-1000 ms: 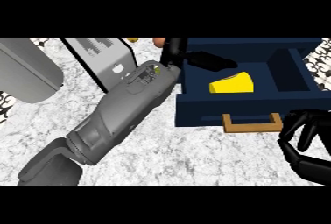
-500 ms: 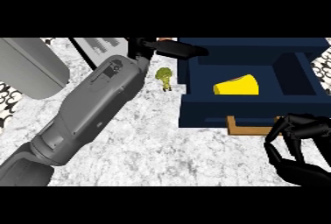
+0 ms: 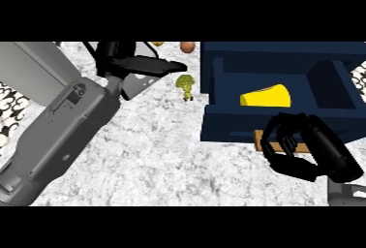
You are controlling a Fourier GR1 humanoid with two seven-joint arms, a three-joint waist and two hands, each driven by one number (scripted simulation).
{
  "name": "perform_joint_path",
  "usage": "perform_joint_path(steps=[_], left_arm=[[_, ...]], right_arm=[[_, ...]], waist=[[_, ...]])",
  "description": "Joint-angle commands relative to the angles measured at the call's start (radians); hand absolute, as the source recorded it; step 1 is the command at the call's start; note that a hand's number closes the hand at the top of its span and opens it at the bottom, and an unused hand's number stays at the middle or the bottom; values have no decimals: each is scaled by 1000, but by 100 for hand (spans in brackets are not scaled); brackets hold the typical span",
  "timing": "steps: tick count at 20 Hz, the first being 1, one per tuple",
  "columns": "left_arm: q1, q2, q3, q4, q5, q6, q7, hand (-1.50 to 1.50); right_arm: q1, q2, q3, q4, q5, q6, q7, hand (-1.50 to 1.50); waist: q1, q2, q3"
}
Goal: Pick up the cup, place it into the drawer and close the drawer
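Yellow cup [image 3: 266, 97] on its side inside open navy drawer [image 3: 221, 123], near middle. Drawer pulled out over marbled counter; wooden handle [image 3: 262, 141] at front edge.

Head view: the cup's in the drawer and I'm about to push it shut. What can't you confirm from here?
- Wooden handle: mostly hidden behind the right hand; contact between them cannot be told.
- Drawer: its far side and right part run past the picture's edges.
- Yellow cup: lying on its side; its inside can't be seen.
- Left hand: fingertips partly cut off at the top.
- Brown object: cropped, unidentifiable.
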Motion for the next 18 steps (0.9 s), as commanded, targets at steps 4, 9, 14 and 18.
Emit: perform_joint_path(steps=[4,9,14,18], left_arm=[[151,113,57,-136,17,-51,6,-150],[304,169,90,-208,30,-129,-45,-150],[391,164,119,-248,10,-153,-78,-150],[469,200,155,-316,2,-175,-64,-150]], right_arm=[[-80,-29,156,199,305,-91,-44,150],[-194,23,197,490,456,-236,-97,150],[-397,120,154,810,492,-335,-136,150],[-474,115,83,1058,484,-431,-266,150]], waist=[[7,2,0],[16,8,0],[5,11,1],[0,11,1]])
